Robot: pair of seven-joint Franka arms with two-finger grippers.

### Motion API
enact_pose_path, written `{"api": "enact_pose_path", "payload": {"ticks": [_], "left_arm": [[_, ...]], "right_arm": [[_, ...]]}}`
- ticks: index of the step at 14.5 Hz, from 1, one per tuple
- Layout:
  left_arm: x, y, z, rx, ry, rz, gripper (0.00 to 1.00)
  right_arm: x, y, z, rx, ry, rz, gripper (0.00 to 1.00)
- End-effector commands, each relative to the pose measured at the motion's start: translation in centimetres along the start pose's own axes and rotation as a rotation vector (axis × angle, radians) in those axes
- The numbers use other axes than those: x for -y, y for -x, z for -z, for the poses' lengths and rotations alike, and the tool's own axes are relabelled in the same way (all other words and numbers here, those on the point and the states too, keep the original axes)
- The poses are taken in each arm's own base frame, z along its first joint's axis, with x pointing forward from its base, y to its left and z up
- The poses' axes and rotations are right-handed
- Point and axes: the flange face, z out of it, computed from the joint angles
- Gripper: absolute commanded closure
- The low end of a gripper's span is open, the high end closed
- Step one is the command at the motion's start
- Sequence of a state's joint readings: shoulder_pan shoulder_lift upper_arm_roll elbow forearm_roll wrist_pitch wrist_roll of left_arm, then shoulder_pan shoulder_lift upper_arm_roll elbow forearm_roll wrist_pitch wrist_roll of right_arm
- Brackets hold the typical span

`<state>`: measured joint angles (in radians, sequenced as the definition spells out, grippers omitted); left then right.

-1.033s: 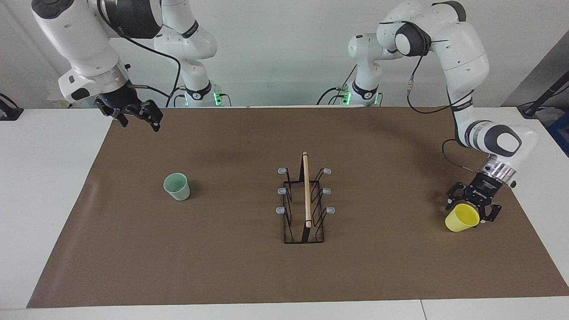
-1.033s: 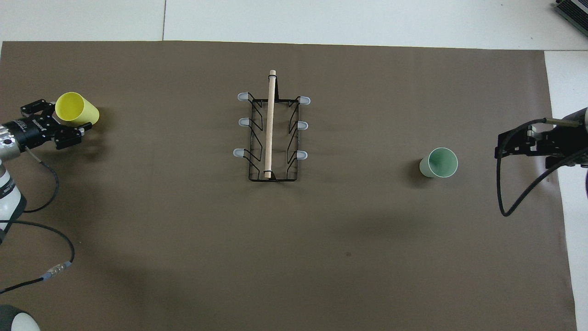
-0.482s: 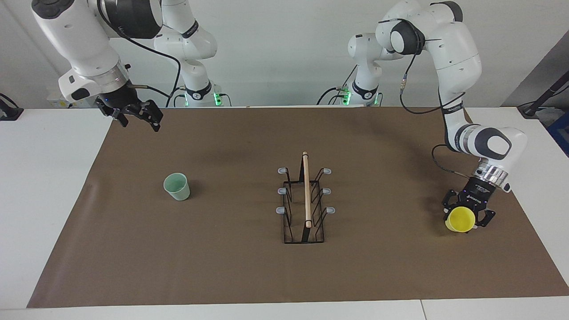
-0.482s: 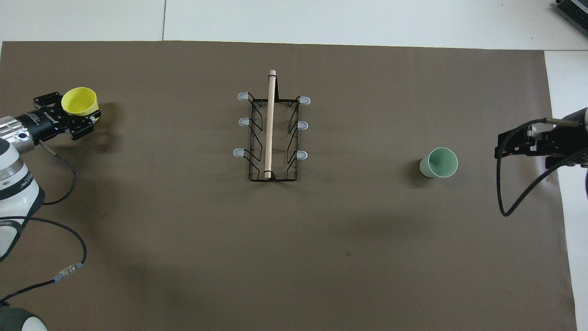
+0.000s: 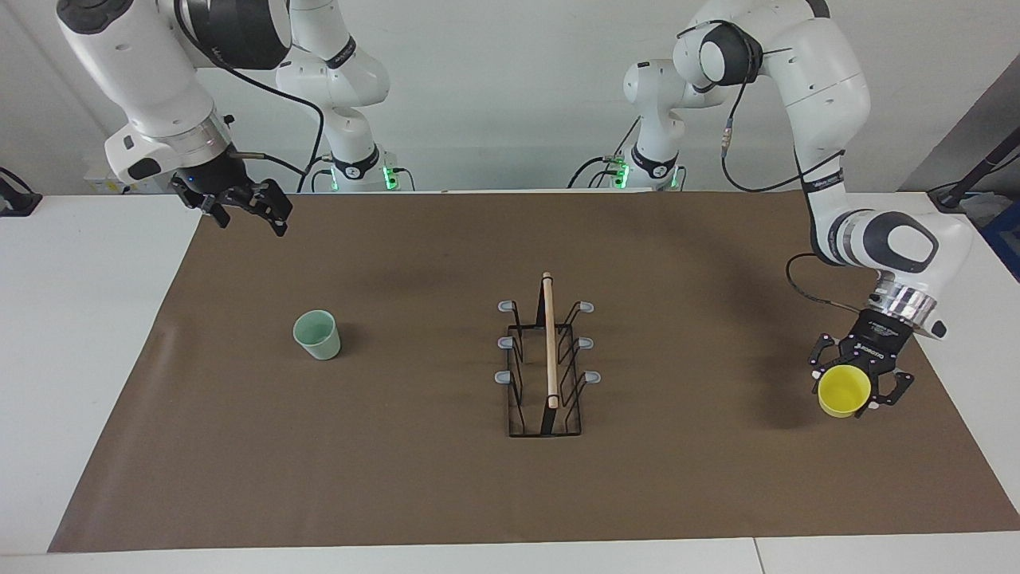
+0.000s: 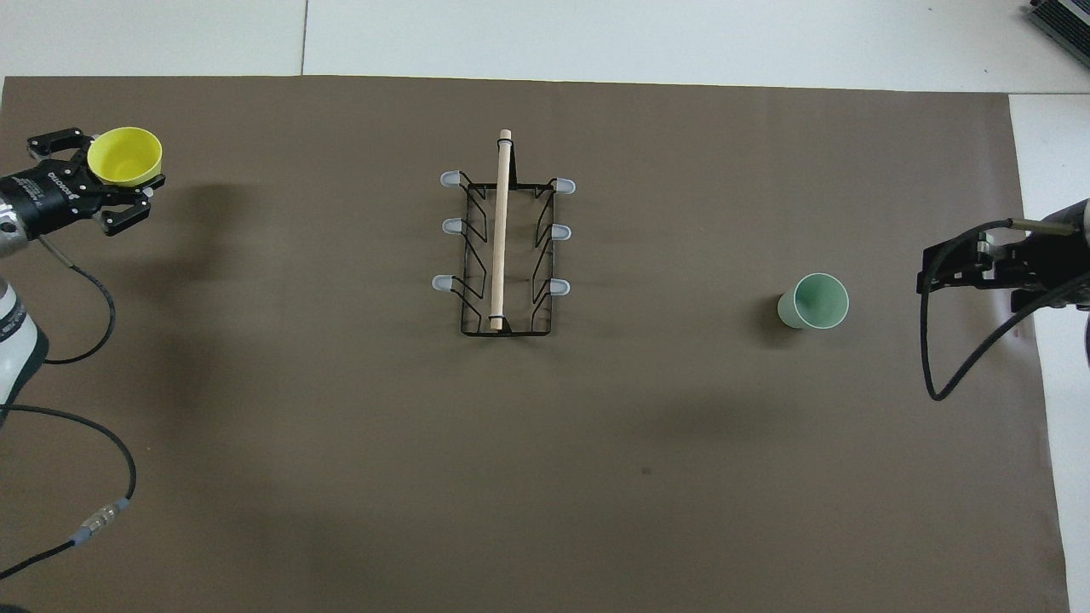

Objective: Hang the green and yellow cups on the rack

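Left gripper (image 5: 851, 389) clamps the yellow cup (image 5: 845, 391) above the mat; right gripper (image 5: 243, 209) hangs wide; green cup (image 5: 317, 334) stands apart from the rack (image 5: 547, 359)

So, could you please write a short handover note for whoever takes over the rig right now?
Left gripper: shut on the bright yellow plastic cup, held just above the brown mat at the left arm's end, mouth up.
Right gripper: open, empty, waiting in the air over the mat's edge at the right arm's end.
Pale mint green plastic cup: upright on the mat, toward the right arm's end.
Black wire rack with wooden rod: mid-mat, all six pegs bare.
Done: yellow cup picked up.
Left: hang both cups.
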<state>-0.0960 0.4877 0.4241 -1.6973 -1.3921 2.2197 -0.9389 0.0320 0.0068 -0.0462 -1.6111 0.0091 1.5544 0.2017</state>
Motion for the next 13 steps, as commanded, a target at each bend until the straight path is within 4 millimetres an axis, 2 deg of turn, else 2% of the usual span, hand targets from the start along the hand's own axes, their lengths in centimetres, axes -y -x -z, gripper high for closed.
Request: {"api": "enact_pose_path", "payload": {"ticks": [1,2,3,4,6,7,8,10,12,13], "left_arm": [[-0.1,4.0,2.6,-0.024,-0.021,-0.12,1.0],[-0.1,5.6,3.4,-0.05,-0.039,-0.185,1.0],[0.1,7.1,4.2,-0.071,-0.072,-0.248,1.0],[1.0,9.6,4.3,-0.067,-0.112,-0.312,1.0],[2.0,12.9,5.3,-0.095,-0.161,-0.419,1.0],[2.7,14.4,5.4,-0.096,-0.179,-0.456,1.0],[3.1,15.7,5.7,-0.107,-0.192,-0.498,1.0],[5.2,18.8,5.0,-0.153,-0.283,-0.63,1.0],[8.1,22.0,3.4,-0.202,-0.384,-0.775,1.0],[8.8,23.5,3.6,-0.215,-0.392,-0.831,1.0]], "right_arm": [[-0.3,0.6,0.1,-0.014,-0.017,-0.011,0.0],[-0.3,0.7,0.0,-0.008,-0.016,-0.01,0.0],[0.5,1.0,0.0,-0.004,-0.014,0.006,0.0],[1.2,1.0,0.1,-0.01,-0.013,0.021,0.0],[2.6,1.7,-0.1,-0.008,-0.012,0.047,0.0],[3.9,2.0,-1.1,-0.011,-0.011,0.069,0.0],[4.5,1.5,-2.2,-0.083,-0.026,0.079,0.0],[4.2,-0.7,-5.1,-0.126,-0.001,0.089,0.0],[3.9,-4.1,-7.7,-0.1,0.06,0.168,0.0],[4.4,-6.0,-8.9,-0.087,0.091,0.192,0.0]]}}
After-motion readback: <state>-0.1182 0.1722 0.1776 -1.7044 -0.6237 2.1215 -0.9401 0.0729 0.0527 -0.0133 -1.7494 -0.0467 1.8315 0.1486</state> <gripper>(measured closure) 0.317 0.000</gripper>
